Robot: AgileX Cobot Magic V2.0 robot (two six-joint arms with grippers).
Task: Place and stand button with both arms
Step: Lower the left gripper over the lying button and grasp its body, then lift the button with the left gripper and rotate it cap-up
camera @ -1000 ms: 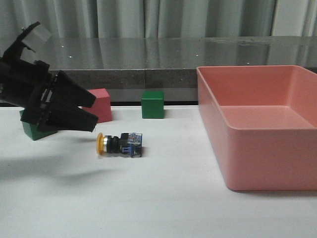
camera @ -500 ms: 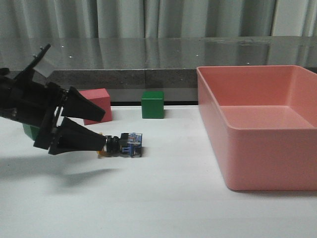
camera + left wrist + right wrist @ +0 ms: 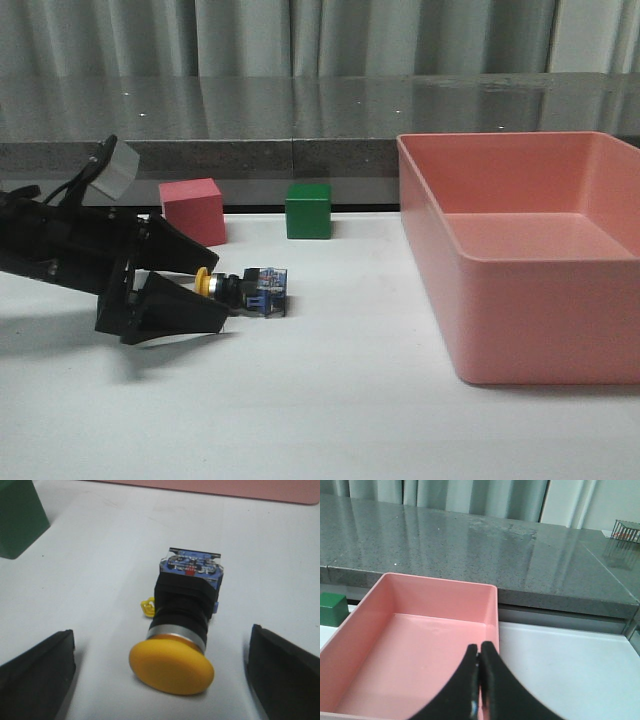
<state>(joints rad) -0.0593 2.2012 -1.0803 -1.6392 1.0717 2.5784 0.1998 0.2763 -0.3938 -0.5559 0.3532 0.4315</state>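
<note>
Two spread fingers of the left gripper [image 3: 205,292], having descended to table level, are now bracketing the button [image 3: 243,291] lying sideways, nothing gripped yet; grasp looks imminent. Farther off, the right gripper [image 3: 480,680], pressed closed and empty, is hovering over the pink bin [image 3: 420,645].

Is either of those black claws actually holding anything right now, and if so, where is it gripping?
Nothing is held. The left gripper is open, its fingers either side of the yellow-capped black push-button lying on the table, not touching it. The right gripper is shut on nothing.
</note>
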